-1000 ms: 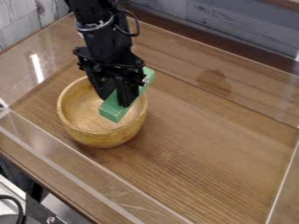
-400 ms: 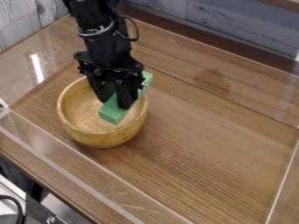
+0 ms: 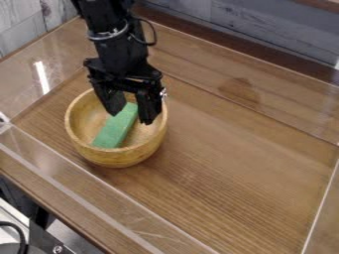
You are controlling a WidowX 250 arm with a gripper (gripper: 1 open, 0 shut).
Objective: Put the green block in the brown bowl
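The green block (image 3: 114, 129) lies flat inside the brown bowl (image 3: 149, 143), slanting from the bowl's middle toward its lower left wall. My gripper (image 3: 130, 103) hangs just above the bowl's upper right part, open, its two black fingers spread apart with nothing between them. The block's upper end sits right below the fingertips, apart from them. The bowl rests on the wooden table at the left.
The wooden tabletop (image 3: 239, 149) is enclosed by clear plastic walls (image 3: 159, 213) along the front and sides. A grey plank wall (image 3: 265, 25) runs behind the table. The black arm (image 3: 106, 25) rises from the gripper toward the top left.
The gripper has gone from shut on the tilted block to open. The block dropped from between the fingers and now lies flat in the bowl.
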